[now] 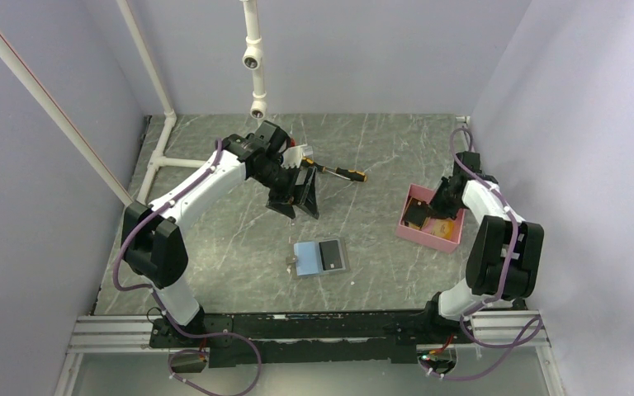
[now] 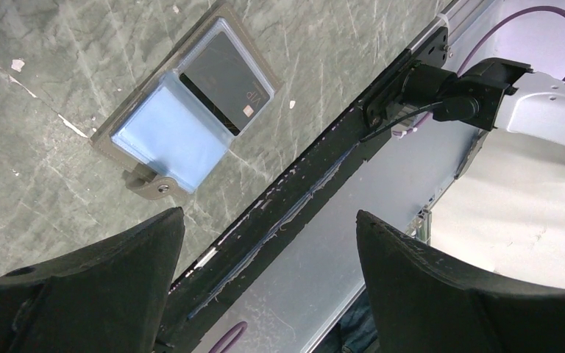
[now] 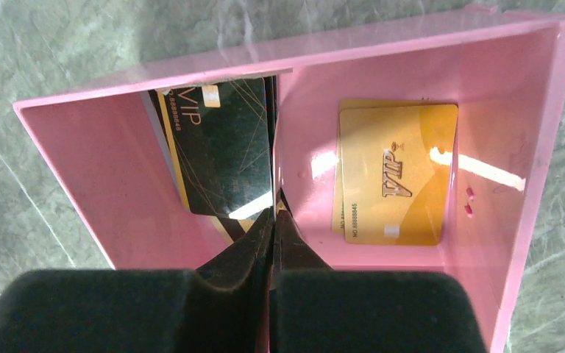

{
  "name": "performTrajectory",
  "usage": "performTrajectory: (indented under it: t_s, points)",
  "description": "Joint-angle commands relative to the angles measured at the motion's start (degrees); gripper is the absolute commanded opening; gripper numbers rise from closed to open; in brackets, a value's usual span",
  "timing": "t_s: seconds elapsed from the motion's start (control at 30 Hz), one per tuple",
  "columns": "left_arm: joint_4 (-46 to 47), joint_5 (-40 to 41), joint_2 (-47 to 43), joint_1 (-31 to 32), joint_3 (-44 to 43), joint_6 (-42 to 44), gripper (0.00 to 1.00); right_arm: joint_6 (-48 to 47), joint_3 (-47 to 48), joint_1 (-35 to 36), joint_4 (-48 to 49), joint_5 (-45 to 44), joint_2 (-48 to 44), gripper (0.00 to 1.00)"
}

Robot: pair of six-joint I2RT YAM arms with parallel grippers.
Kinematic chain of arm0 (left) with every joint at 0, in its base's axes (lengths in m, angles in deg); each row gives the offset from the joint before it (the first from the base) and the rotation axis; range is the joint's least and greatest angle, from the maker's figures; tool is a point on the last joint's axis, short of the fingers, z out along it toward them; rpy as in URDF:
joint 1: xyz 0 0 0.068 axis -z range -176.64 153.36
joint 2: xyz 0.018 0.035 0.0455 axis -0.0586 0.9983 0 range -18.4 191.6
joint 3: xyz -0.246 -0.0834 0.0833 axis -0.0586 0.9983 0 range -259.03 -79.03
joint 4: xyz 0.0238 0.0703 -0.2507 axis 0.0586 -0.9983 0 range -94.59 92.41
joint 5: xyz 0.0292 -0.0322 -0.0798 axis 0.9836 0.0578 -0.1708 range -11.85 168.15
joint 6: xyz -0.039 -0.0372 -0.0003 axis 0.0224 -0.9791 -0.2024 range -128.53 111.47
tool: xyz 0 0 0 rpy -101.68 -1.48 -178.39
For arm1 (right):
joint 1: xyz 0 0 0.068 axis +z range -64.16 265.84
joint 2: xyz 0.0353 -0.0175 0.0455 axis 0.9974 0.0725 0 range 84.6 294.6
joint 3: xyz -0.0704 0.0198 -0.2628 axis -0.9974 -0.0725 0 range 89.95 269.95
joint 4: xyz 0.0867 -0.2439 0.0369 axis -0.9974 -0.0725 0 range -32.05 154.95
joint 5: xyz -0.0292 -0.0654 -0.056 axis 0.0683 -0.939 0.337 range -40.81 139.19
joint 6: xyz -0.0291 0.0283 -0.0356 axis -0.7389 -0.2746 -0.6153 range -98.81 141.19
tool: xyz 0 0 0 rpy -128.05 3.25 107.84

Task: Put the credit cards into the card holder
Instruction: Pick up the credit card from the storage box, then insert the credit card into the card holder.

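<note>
My right pincer is closed, apparently nipping a dark credit card inside the pink tray. The card holder lies open leftward, well apart.

In the right wrist view, the right tool covers the near floor of the pink tray; whether its closed jaws pinch a card edge cannot be determined. Beneath the black card and the tan card, further cards show only as edge strips. In the top view, the same tool hides part of the tray interior, and card print is too small to read.
</note>
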Motion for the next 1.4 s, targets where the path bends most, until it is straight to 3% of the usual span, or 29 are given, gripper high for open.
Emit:
performTrajectory:
  t_s: [0.0, 0.37, 0.7, 0.93, 1.03, 1.17, 1.27, 1.37]
  points:
    - [1.3, -2.1, -2.0, -0.3, 0.2, 0.2, 0.91, 0.6, 3.9, -0.2, -4.8, -1.4, -1.3, 0.0]
    - [2.2, -4.5, -2.9, -0.2, 1.3, -3.0, 0.91, -3.3, 6.0, -0.8, -8.8, 0.6, -6.7, 0.0]
    - [5.8, -9.7, -2.6, -1.3, 0.2, -5.5, 0.91, -8.2, 0.0, -3.3, -0.8, 22.8, -11.2, 0.0]
    - [8.8, -11.5, -4.1, -3.3, 3.0, -7.6, 0.91, -9.4, 3.4, -3.3, -3.3, 23.3, -11.0, 0.0]
    - [9.6, -10.2, -5.0, -4.4, 4.5, -8.9, 0.91, -8.8, 9.4, -0.5, -8.4, 14.4, -11.0, 0.0]
    - [9.3, -3.9, -6.1, -5.8, 8.5, -11.2, 0.91, -8.3, 21.4, 9.1, -14.3, 6.0, -9.0, 0.0]
    - [7.8, 0.7, -4.8, -6.2, 12.2, -11.6, 0.91, -6.8, 25.1, 15.0, -14.6, 9.2, -8.7, 0.0]
    - [10.3, 3.9, -2.9, -6.2, 16.2, -12.2, 0.89, -3.6, 20.5, 18.5, -8.5, 23.0, -9.5, 0.0]
